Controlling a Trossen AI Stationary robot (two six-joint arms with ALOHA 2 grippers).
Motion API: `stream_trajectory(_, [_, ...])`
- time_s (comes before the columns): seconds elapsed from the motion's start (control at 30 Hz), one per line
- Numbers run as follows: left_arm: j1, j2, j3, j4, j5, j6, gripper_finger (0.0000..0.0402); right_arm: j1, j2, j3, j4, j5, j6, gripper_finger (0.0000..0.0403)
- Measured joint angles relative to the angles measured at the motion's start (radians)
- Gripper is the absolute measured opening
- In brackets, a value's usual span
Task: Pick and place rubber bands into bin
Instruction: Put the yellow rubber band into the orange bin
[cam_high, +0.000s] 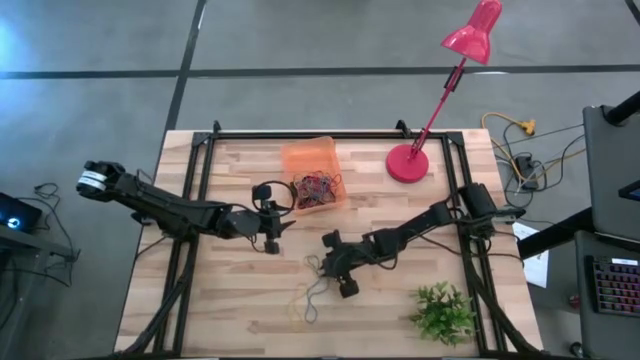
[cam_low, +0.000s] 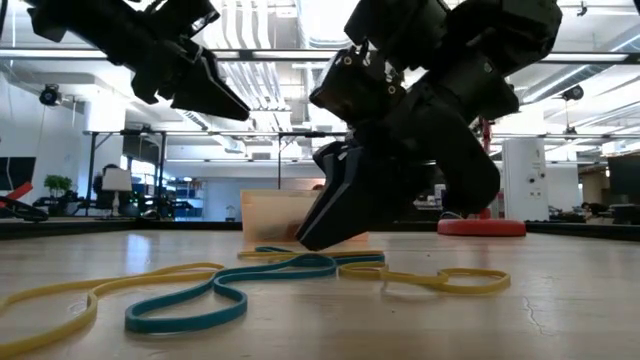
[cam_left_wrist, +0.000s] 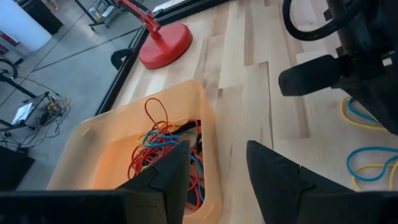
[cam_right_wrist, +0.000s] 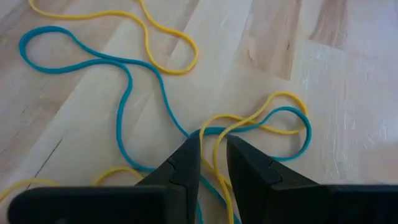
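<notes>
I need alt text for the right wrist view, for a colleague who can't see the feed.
The right gripper is down at the wooden table, its two dark fingers nearly closed around crossing strands of a blue rubber band and a yellow rubber band. Both bands sprawl in loose loops across the boards ahead of it.

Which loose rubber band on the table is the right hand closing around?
The yellow band tangled with the blue band: its strand runs between the right hand's nearly closed fingers. The other yellow loop lies apart, untouched.
</notes>
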Motion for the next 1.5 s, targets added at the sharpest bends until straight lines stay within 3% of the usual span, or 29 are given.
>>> stream_trajectory(0.5, [0.002,0.0,-0.014,0.005,-0.024,0.0,0.0142,-0.01,0.0,-0.031,0.004,-0.002,0.0,0.0068])
stream_trajectory(0.83, [0.002,0.0,-0.015,0.028,-0.023,0.002,0.0142,-0.011,0.008,-0.032,0.001,-0.061,0.016,0.0067])
stream_trajectory(1.0, [0.002,0.0,-0.016,0.027,-0.023,0.002,0.0142,-0.02,0.035,-0.029,-0.003,-0.052,0.046,0.0042])
stream_trajectory(1.13, [0.002,0.0,-0.016,0.027,-0.023,0.002,0.0142,-0.018,0.039,-0.028,-0.002,-0.001,0.044,0.0011])
stream_trajectory(1.5, [0.002,0.0,-0.017,0.026,-0.022,0.007,0.0142,-0.01,-0.026,-0.03,-0.049,0.142,-0.025,0.0008])
